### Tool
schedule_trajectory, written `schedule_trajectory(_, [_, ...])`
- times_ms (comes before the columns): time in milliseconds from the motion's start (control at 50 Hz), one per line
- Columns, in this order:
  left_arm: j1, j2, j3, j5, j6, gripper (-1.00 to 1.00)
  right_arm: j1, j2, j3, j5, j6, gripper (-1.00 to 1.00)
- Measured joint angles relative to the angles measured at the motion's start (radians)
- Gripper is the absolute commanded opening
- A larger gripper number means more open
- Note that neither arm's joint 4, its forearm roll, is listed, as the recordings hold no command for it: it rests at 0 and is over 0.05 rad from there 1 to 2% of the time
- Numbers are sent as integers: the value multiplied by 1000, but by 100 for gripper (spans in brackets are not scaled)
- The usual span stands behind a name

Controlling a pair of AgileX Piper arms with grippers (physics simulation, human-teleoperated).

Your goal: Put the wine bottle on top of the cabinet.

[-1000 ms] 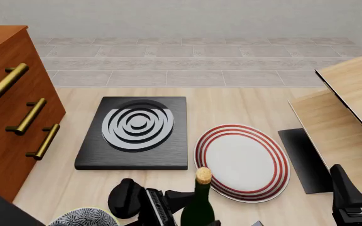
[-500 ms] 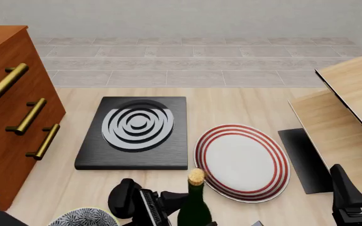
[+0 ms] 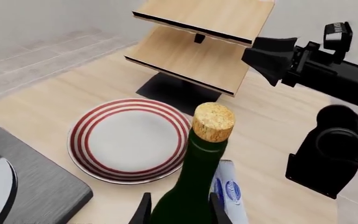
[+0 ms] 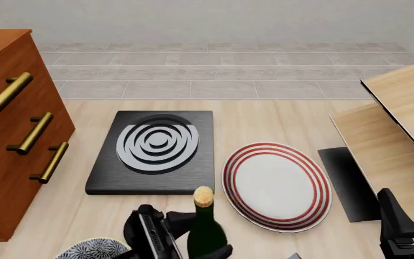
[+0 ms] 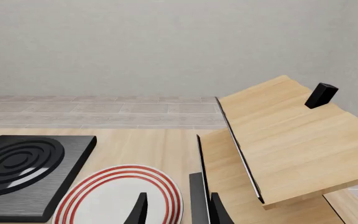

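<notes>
The dark green wine bottle with its tan cork stands upright near the table's front edge, just left of the striped plate. My left gripper is shut on its body. In the left wrist view the two fingers flank the bottle below its cork. The reddish-brown cabinet with brass handles stands at the far left, and its top is well above the bottle. My right gripper hangs at the front right, open, with nothing between its fingers.
A black hob plate with grey rings lies centre-left, with a red-striped plate beside it. Pale wooden furniture with black edges and a black mat fill the right. A patterned bowl sits front left. A blue-white packet lies to the right of the bottle.
The left gripper has carried the wine bottle leftward, from in front of the striped plate toward the hob plate. The right arm has not moved.
</notes>
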Motion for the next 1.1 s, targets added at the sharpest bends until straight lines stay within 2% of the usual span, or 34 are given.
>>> schedule_trajectory(280, [40,-188,31,117,42,-100,0,0,0,0,0,100])
schedule_trajectory(720, [93,-561,30,435,108,-100,0,0,0,0,0,100])
schedule_trajectory(1100, [169,-892,-5,757,149,-100,0,0,0,0,0,100])
